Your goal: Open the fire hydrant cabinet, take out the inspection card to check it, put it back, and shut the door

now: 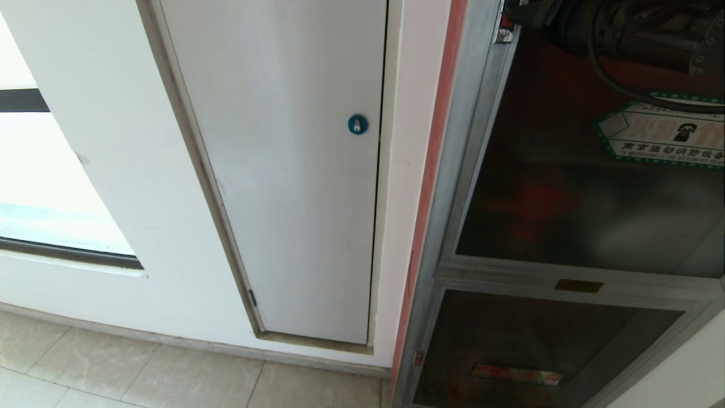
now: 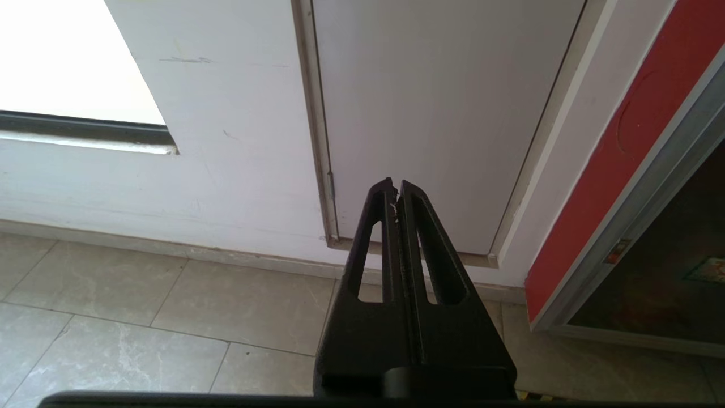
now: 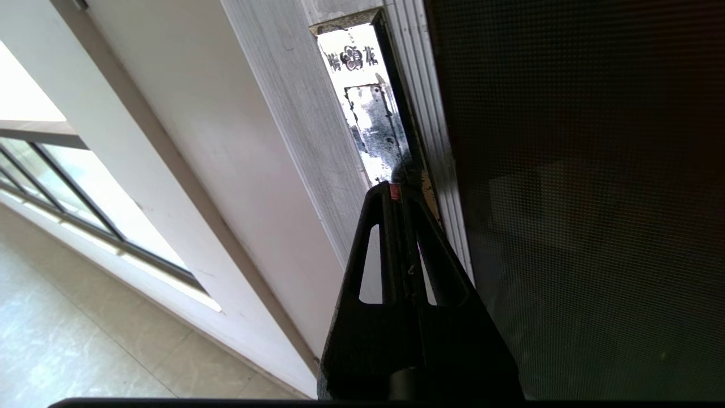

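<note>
The fire hydrant cabinet fills the right of the head view. Its grey-framed tinted-glass door is closed and carries a green-bordered sticker. My right gripper is up at the door's left edge, by a worn recess in the frame. It is shut, and the latch's small red button shows against the fingertips. In the head view this gripper sits at the top edge. My left gripper is shut on nothing, held low in front of the white panel. The inspection card is hidden.
A plain white panel with a small blue round lock stands left of the cabinet. A bright window is at far left, above a beige tiled floor. Below the door is a smaller dark glass panel with a red label.
</note>
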Controlling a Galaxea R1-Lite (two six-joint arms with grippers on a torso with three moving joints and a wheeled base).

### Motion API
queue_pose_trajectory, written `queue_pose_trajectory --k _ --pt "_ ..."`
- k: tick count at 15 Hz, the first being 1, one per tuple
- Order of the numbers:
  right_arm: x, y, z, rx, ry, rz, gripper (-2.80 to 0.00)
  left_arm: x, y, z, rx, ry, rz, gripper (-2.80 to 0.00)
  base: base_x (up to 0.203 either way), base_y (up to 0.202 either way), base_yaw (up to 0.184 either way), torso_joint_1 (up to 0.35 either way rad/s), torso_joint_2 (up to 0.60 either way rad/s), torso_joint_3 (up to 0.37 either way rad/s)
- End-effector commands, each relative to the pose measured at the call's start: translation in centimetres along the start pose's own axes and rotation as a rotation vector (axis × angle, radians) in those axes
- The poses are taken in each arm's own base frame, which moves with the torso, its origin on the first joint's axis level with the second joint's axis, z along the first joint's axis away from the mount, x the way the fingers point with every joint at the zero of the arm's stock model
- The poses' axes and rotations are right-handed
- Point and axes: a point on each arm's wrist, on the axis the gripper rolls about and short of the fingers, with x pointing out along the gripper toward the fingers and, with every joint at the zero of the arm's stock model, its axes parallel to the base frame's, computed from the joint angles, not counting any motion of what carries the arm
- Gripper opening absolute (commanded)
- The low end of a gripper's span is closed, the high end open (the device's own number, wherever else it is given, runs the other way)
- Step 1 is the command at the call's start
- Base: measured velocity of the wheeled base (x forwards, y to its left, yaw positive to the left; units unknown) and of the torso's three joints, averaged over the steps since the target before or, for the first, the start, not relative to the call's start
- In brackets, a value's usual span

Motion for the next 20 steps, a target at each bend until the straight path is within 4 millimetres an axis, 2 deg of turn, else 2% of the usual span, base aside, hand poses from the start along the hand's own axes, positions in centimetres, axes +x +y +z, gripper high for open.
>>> queue_pose_trajectory --k 1,12,20 --pt "-0.7 0.4 0.8 -0.002 -0.02 0.011 -2.8 0.0 0.0 0.0 0.0 0.0 0.0 -2.8 0.0 0.0 0.0 0.0 0.0 0.0" --pt "-2.2 1.1 1.5 0.009 -0.001 0.012 -2.8 0.0 0.0 0.0 0.0 0.001 0.0 -2.8 0.0 0.0 0.0 0.0 0.0 0.0" --pt "-4.9 1.9 2.2 0.012 0.0 0.015 -2.8 0.0 0.0 0.0 0.0 0.0 0.0 -2.8 0.0 0.0 0.0 0.0 0.0 0.0"
